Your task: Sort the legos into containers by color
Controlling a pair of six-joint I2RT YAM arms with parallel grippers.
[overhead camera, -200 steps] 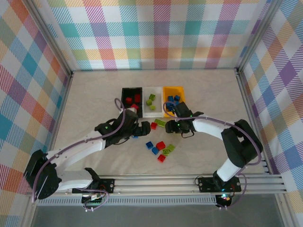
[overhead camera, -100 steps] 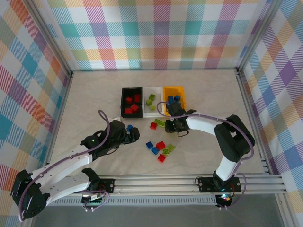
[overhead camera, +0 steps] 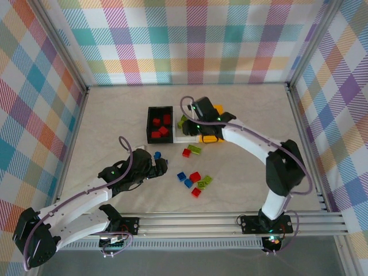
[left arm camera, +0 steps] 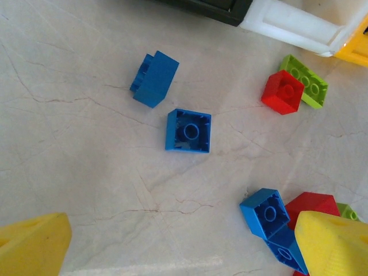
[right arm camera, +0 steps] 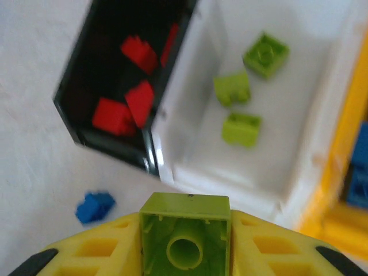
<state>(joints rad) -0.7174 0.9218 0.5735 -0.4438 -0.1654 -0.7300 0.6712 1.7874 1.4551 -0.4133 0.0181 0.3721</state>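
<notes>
My right gripper (overhead camera: 185,122) is shut on a lime green lego (right arm camera: 185,236) and hangs over the near edge of the white container (right arm camera: 299,115), which holds three green legos (right arm camera: 241,127). To its left, the black container (overhead camera: 149,123) holds red legos (right arm camera: 129,86). The orange-yellow container (overhead camera: 210,138), with blue legos (right arm camera: 359,164), lies partly under the right arm. My left gripper (overhead camera: 163,165) is open over bare table, near two blue legos (left arm camera: 188,131) (left arm camera: 154,79). Its yellow fingertips (left arm camera: 31,244) have nothing between them.
Loose legos lie in front of the containers: a red one (overhead camera: 186,152) beside a green one (overhead camera: 195,149), and a cluster of blue (overhead camera: 181,176), red (overhead camera: 195,176) and green (overhead camera: 205,181) nearer the arms. Checked walls stand on three sides.
The right gripper shut on a green lego on the table and carried it back to the white container. The left arm drew back from the black container, staying open.
</notes>
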